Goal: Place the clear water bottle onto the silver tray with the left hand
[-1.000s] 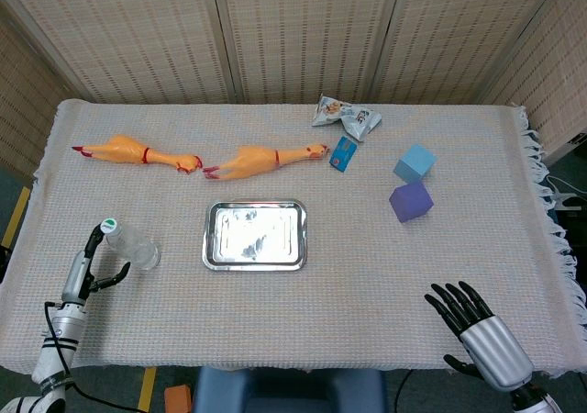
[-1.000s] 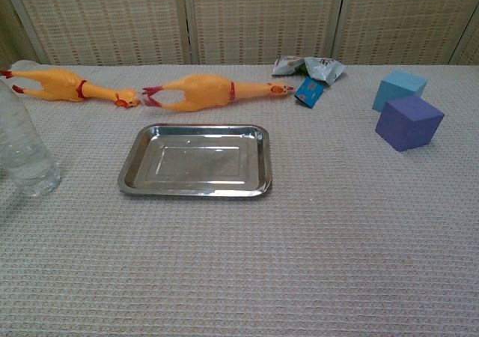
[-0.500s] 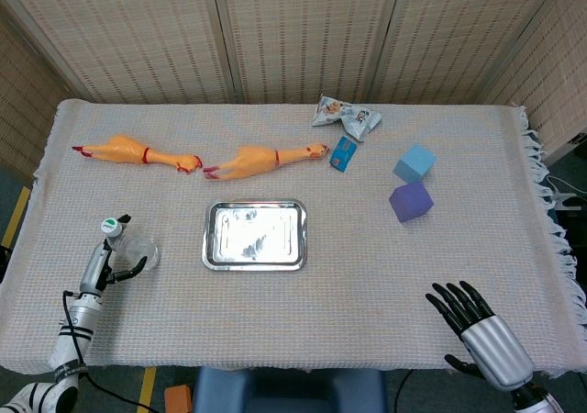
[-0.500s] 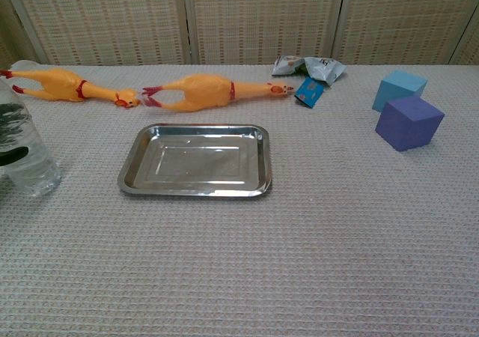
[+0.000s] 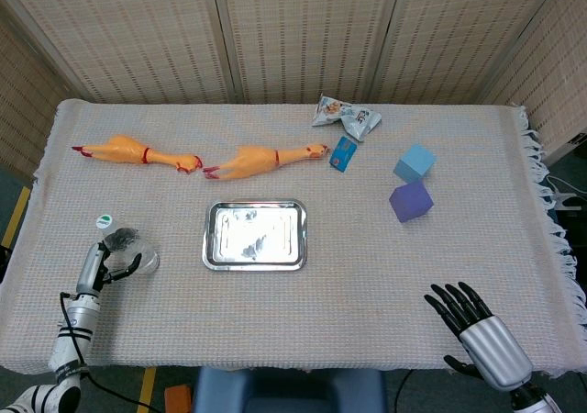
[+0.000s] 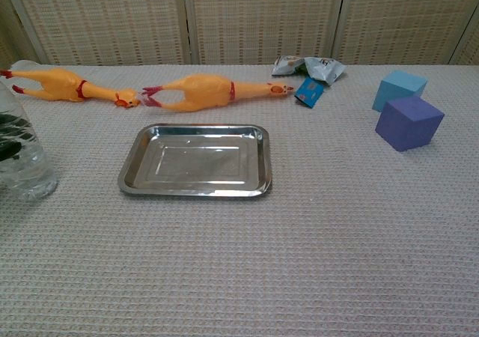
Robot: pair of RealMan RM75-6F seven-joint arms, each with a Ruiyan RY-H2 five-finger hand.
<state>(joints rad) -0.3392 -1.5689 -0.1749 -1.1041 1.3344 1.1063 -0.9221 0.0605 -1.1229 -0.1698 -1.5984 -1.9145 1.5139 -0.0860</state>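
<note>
Standing clear water bottle (image 5: 128,247) within left robot hand (image 5: 103,264), fingers curled around it; silver tray (image 5: 255,236) well apart

Glossy metal tray (image 5: 254,235) on rough woven tablecloth (image 5: 367,266); clear plastic bottle (image 6: 21,157).

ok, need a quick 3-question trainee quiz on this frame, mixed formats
1. True or false: the clear plastic water bottle already stands on the silver metal tray.
2. Which hand is at the bottle? A) left hand B) right hand
3. Fill in: the purple cube sits just in front of the light ____ cube.

Key: 1 false, it is left of the tray. 2 A. 3 blue.
</note>
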